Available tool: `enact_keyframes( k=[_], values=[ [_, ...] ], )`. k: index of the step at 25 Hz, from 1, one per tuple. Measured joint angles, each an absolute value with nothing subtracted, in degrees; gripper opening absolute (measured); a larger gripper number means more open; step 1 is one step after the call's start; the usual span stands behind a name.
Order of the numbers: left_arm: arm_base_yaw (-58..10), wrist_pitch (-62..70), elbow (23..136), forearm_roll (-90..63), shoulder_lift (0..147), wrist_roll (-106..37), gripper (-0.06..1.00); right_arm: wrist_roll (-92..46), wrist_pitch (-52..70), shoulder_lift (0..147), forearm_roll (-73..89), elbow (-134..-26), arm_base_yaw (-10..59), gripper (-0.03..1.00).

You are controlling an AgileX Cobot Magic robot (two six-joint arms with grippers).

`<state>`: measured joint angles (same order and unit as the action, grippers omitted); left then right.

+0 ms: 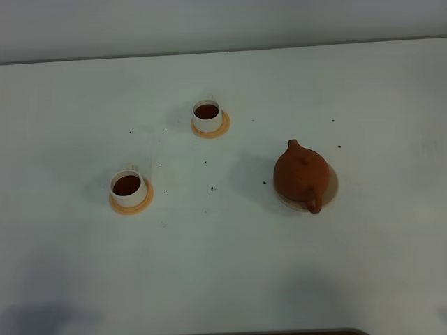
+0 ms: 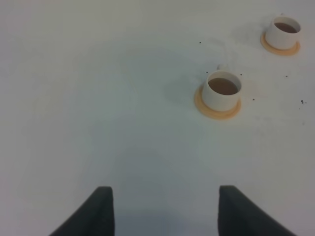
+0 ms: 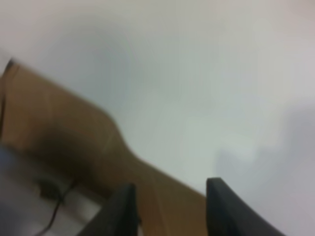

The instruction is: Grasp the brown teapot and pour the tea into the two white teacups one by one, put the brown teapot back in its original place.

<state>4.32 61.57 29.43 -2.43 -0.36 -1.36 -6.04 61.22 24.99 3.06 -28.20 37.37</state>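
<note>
Nearest, both grippers: left gripper (image 2: 165,211) jaws spread, empty; right gripper (image 3: 170,209) jaws spread, empty, over the table edge (image 3: 74,142). Near-left teacup (image 1: 128,187), full, on orange coaster (image 1: 131,204). Right, brown teapot (image 1: 301,175) upright on beige disc (image 1: 331,184). Farthest, 2nd teacup (image 1: 207,115), full.

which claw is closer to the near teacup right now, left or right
Left. The left claw hangs open over bare table with the near teacup ahead of it. The right claw looks at the table edge, no cup in its view.
</note>
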Motion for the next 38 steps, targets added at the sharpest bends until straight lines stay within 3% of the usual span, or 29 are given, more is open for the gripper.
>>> enact_keyframes(
  k=[8,23,38],
  values=[
    [4.32,61.57,29.43,-2.43,-0.36,-1.42,0.47,-5.98,61.20,15.24,2.83,-28.18,26.89,0.32],
    [4.32,61.57,29.43,-2.43,-0.36,-1.42,0.47,-5.10,61.20,10.37,1.80,-28.14,6.57,0.32],
    [4.32,61.57,29.43,-2.43,-0.36,-1.42,0.47,-4.97,61.25,1.75,1.80,-28.14,3.68,0.32]
  ],
)
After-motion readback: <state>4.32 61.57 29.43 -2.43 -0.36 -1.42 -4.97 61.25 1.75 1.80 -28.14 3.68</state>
